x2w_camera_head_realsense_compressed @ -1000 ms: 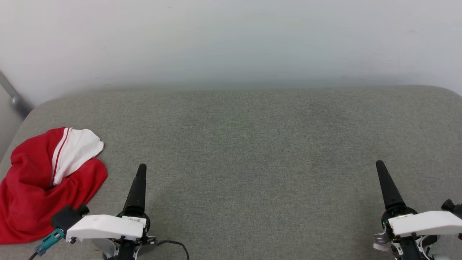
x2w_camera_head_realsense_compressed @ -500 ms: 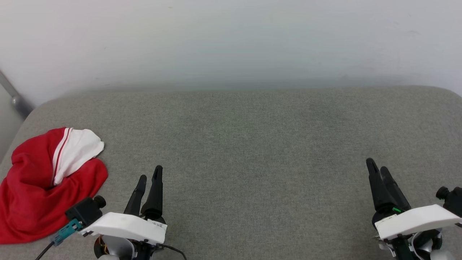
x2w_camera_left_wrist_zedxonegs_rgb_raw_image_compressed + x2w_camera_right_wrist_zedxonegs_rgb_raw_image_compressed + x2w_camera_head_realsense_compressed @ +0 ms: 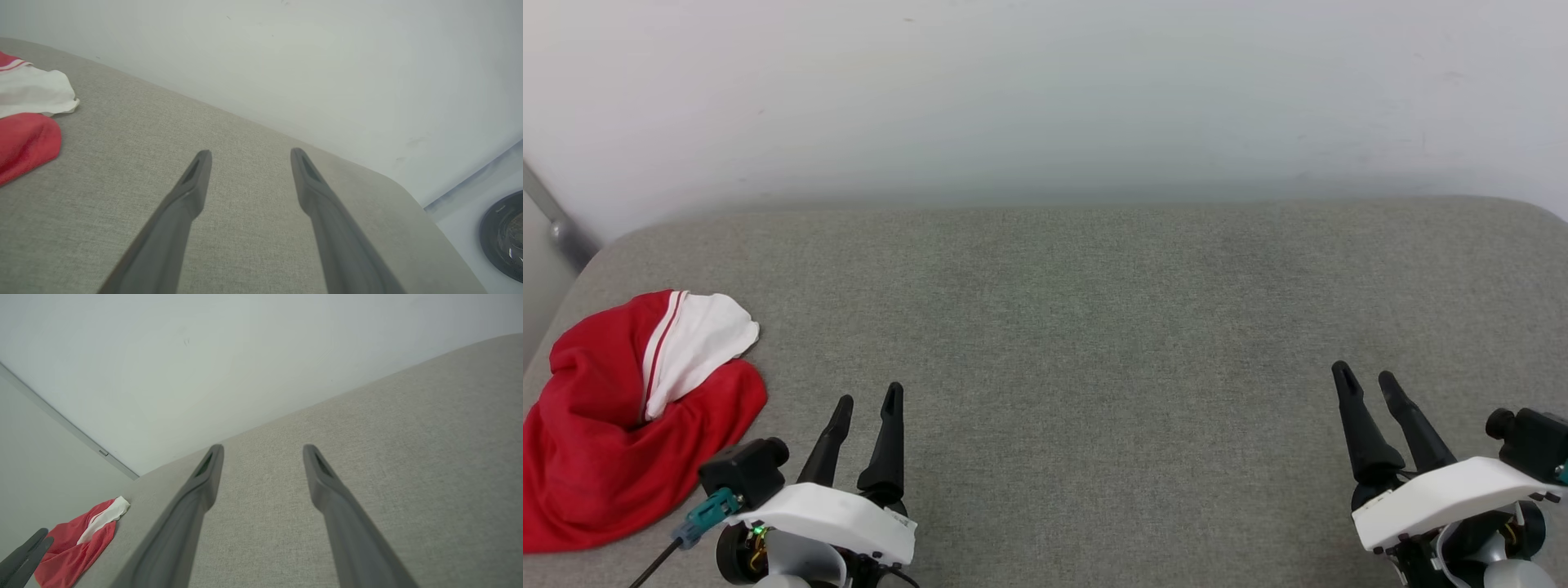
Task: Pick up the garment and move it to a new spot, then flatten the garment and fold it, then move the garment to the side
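Well, the task is at its very beginning and nothing of it is done. The red jersey T-shirt (image 3: 629, 425) lies in a crumpled heap at about 9 o'clock of the grey fabric surface (image 3: 1094, 327), close to its rounded corner. One white sleeve (image 3: 698, 335) with striped trim is turned up on top. I cannot see any print on it, because the cloth is bunched.

My left gripper (image 3: 869, 394) hovers low at 7 o'clock of the head view. Its jaws are spread wide and nothing is between them. The T-shirt is near it, at its 9 o'clock, but not touching. My right gripper (image 3: 1364, 373) is at 5 o'clock, well apart from the T-shirt. Its jaws are also spread and hold nothing.

So every step is left, as I judge it: to take the T-shirt, to carry it to a new spot, to flatten it, to fold it, and then to put it to the side. The wide middle of the surface, from 12 to 3 o'clock, looks free, so it seems a good place for spreading. I think my left gripper is the natural one to begin, since it is the nearer.
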Available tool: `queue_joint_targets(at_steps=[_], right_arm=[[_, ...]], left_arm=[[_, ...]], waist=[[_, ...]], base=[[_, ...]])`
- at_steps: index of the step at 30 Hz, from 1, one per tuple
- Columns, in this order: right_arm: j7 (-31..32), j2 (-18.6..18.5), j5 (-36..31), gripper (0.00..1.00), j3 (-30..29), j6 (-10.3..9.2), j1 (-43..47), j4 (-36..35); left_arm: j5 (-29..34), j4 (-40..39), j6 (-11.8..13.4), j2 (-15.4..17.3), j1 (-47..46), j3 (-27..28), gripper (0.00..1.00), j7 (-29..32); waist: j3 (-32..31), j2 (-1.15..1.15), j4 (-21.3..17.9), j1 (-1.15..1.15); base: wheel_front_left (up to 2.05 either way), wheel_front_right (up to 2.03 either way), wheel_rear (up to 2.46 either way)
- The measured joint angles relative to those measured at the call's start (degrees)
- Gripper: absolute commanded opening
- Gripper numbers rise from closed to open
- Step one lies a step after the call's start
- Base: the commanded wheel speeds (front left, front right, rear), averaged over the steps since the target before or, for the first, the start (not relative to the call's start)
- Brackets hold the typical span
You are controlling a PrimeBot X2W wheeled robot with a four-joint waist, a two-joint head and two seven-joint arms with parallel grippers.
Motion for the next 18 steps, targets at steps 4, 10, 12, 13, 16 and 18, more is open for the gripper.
queue_joint_targets(at_steps=[4, 10, 12, 13, 16, 18], right_arm=[[0.48, 0.01, -3.05, 1.00, 0.05, 0.00, 0.17, -0.54], [0.92, 0.05, -7.17, 1.00, 0.07, 0.00, 0.27, -1.59], [1.00, 0.08, -8.37, 1.00, 0.09, 0.00, 0.41, -1.83], [1.07, 0.08, -9.03, 1.00, 0.09, 0.00, 0.45, -1.91], [1.30, 0.11, -11.01, 1.00, 0.09, 0.00, 0.53, -2.23], [1.48, 0.12, -12.22, 1.00, 0.07, 0.00, 0.86, -2.45]], left_arm=[[2.93, 0.15, 0.60, 0.73, -0.30, -0.82, 1.00, -0.62], [6.88, 0.14, 1.67, 1.40, -0.89, -1.76, 1.00, -1.53], [8.12, 0.13, 2.01, 1.53, -0.92, -2.15, 1.00, -1.94], [8.67, 0.12, 2.20, 1.59, -0.94, -2.32, 1.00, -2.02], [10.34, 0.09, 2.66, 1.87, -0.95, -2.67, 1.00, -2.50], [11.41, 0.09, 3.00, 2.01, -0.96, -2.93, 1.00, -2.76]], waist=[[-0.07, 0.00, 0.01, 0.00], [-0.13, 0.00, -0.01, 0.00], [-0.15, 0.00, -0.01, 0.00], [-0.17, 0.00, -0.01, 0.00], [-0.21, 0.00, 0.00, 0.00], [-0.24, 0.00, 0.02, 0.00]], base=[[0.00, 0.00, 0.00], [0.00, 0.00, 0.00], [0.00, 0.00, 0.00], [0.00, 0.00, 0.00], [0.00, 0.00, 0.00], [0.00, 0.00, 0.00]])
